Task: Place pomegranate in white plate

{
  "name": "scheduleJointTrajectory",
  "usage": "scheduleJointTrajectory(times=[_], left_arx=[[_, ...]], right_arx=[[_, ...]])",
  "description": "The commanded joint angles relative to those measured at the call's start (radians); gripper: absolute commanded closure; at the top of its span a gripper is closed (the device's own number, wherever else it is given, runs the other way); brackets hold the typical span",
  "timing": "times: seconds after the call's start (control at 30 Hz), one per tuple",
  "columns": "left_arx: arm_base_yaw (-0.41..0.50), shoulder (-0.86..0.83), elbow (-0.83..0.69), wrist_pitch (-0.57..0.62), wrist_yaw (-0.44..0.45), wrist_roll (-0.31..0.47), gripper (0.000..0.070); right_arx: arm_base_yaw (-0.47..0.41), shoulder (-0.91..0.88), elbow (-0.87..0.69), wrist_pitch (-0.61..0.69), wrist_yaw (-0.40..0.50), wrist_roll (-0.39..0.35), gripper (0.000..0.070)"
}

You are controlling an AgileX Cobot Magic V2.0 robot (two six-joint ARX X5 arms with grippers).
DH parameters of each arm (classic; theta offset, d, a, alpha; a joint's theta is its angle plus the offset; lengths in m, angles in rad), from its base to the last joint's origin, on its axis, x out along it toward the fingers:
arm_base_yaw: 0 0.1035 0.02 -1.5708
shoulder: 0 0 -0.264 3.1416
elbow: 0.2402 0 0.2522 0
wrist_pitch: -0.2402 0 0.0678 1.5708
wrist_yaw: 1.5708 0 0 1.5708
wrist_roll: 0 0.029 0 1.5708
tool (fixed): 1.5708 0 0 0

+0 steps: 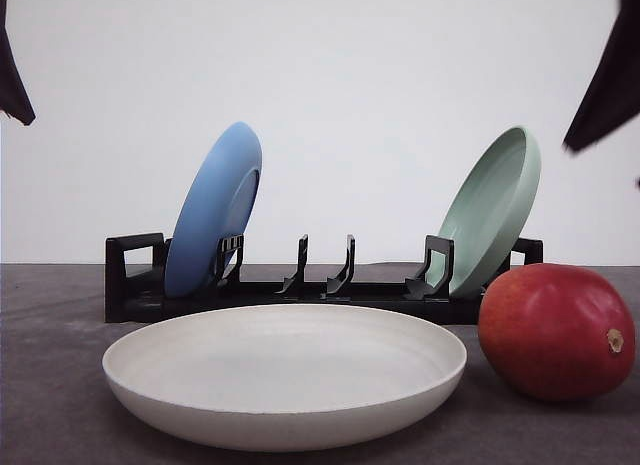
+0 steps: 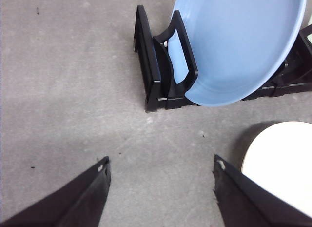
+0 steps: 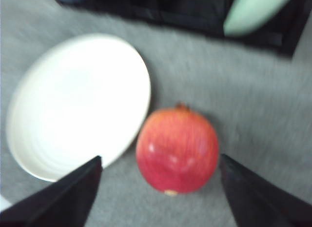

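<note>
A glossy red pomegranate point(image 1: 557, 331) with a small tan nub lies on the grey table just right of the white plate point(image 1: 284, 370), which has nothing in it. In the right wrist view the pomegranate point(image 3: 177, 150) sits beside the plate's rim point(image 3: 78, 105), and my right gripper point(image 3: 161, 188) hangs above it, open, with the fruit in line between the two dark fingers point(image 3: 63, 197). My left gripper point(image 2: 161, 188) is open over bare table, close to the rack's left end, with the white plate's edge point(image 2: 282, 163) beside one finger.
A black dish rack point(image 1: 320, 285) stands behind the white plate. A blue plate point(image 1: 213, 207) leans in its left slot and a pale green plate point(image 1: 492, 207) in its right slot. The dark tips at the front view's top corners are the two arms point(image 1: 605, 85).
</note>
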Motion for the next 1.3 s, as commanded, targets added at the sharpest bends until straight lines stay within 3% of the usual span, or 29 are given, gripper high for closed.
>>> scheduleJointTrajectory(times=[0.0, 0.27, 0.67, 0.77, 0.9, 1.03, 1.27], left_arx=[[0.000, 0.005, 0.011, 0.009, 0.005, -0.010, 0.0306], [0.000, 0.005, 0.011, 0.009, 0.005, -0.010, 0.0306], [0.000, 0.005, 0.011, 0.009, 0.005, -0.010, 0.0306], [0.000, 0.005, 0.011, 0.009, 0.005, -0.009, 0.0306], [0.000, 0.005, 0.011, 0.009, 0.005, -0.009, 0.0306], [0.000, 0.005, 0.011, 0.006, 0.005, -0.010, 0.0306], [0.000, 0.005, 0.011, 0.003, 0.005, -0.010, 0.0306]], right_arx=[[0.025, 0.036, 0.018, 0.008, 0.032, 0.081, 0.0130], [0.086, 0.199, 0.018, 0.098, 0.129, 0.162, 0.0077], [0.089, 0.396, 0.018, 0.193, 0.140, 0.163, 0.0082], [0.091, 0.422, 0.018, 0.193, 0.136, 0.163, 0.0103], [0.093, 0.433, 0.018, 0.192, 0.128, 0.163, 0.0205], [0.092, 0.432, 0.029, 0.173, 0.098, 0.164, 0.0221], [0.105, 0.435, 0.163, 0.028, 0.074, 0.053, 0.0221]])
